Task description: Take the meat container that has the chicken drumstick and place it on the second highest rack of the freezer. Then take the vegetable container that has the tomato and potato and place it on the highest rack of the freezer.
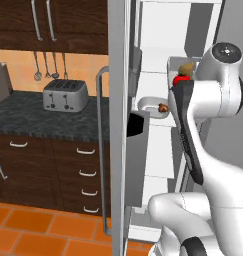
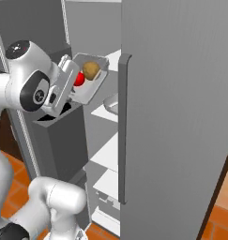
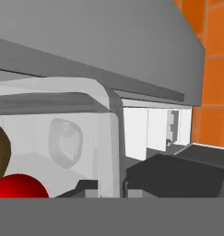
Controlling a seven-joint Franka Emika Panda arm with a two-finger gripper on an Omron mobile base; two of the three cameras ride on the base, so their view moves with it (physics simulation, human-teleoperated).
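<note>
- The freezer [image 1: 119, 125], smooth grey metal with a long bar handle, stands open at frame centre in the left base view, with flat white shelves inside.
- The vegetable container [image 2: 94, 80], a straight-walled white tray, hangs tilted at the upper centre of the right base view, held at its near edge by the fingers [image 2: 68, 96].
- In it, the round glossy tomato [image 2: 79, 78] touches the tan, lumpy potato [image 2: 90, 70].
- The rounded grey meat container [image 1: 154, 106] lies on a shelf below, carrying the brown chicken drumstick [image 1: 163, 107].
- A steel toaster [image 1: 65, 95] sits on the speckled dark bench [image 1: 28, 122] at left.
</note>
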